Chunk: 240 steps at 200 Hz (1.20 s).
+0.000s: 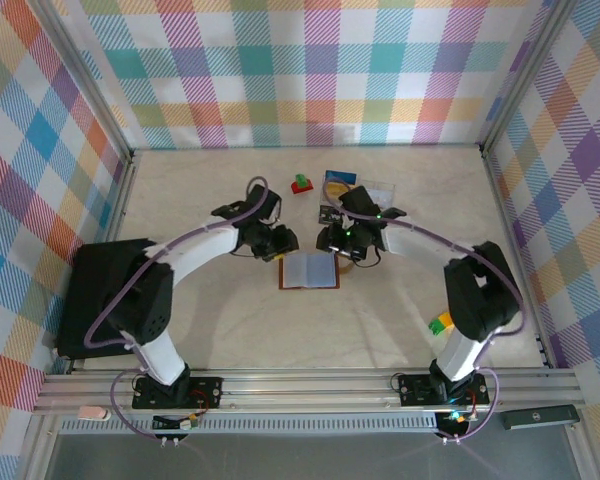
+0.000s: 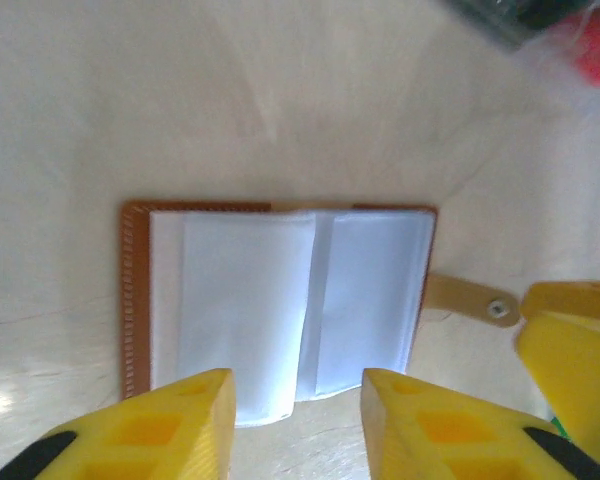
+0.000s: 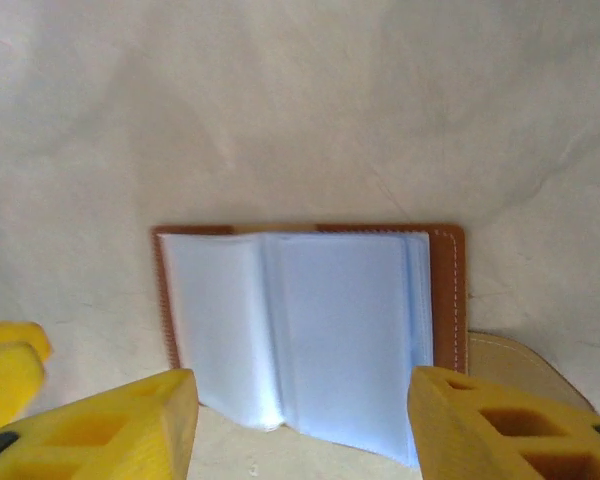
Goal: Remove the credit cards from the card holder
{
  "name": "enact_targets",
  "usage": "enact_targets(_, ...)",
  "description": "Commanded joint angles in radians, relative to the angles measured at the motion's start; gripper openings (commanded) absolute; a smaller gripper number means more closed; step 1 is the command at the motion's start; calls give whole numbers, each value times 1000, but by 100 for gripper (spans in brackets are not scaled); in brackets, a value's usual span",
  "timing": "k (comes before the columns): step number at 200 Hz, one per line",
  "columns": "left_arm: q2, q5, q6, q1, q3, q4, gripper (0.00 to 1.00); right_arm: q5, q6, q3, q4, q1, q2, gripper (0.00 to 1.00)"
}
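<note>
Card holder (image 2: 280, 290) spread open just beyond left hand (image 2: 295, 410) and right hand (image 3: 302, 410)

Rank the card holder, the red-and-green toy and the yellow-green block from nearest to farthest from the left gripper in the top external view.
From the left gripper:
1. card holder, lying open just to its right and slightly nearer the front.
2. red-and-green toy, beyond it toward the back.
3. yellow-green block, far off to the right, nearer the front.

Red-green toy (image 1: 301, 184); yellow-green block (image 1: 440, 323)
</note>
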Motion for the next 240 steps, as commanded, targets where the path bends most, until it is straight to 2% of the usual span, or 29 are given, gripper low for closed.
enact_targets(1,-122,-151,60,39,39,-89,47,154,-53,48,-62,-9,-104,65)
enact_targets(33,-267,-371,141,66,30,-111,67,381,-227,35,-78,-42,-252,80)
enact_targets(62,-379,-577,234,75,-10,-54,92,536,-369,-35,-2,-90,-391,100)
enact_targets(75,-425,-649,288,79,-58,27,100,584,-438,-92,68,-111,-450,99)
enact_targets(105,-499,-824,374,84,-183,227,100,638,-463,-183,147,-199,-520,99)
enact_targets(127,-532,-909,444,90,-297,408,100,683,-466,-297,261,-253,-537,99)
enact_targets(151,-546,-949,539,102,-422,569,100,678,-415,-427,343,-338,-544,99)
enact_targets(176,-551,-969,642,120,-550,707,100,688,-444,-581,539,-396,-530,99)
enact_targets(210,-569,-800,628,248,-648,752,100,672,-501,-658,676,-437,-442,99)
enact_targets(240,-526,-688,652,323,-739,854,100,551,-585,-721,901,-453,-375,99)
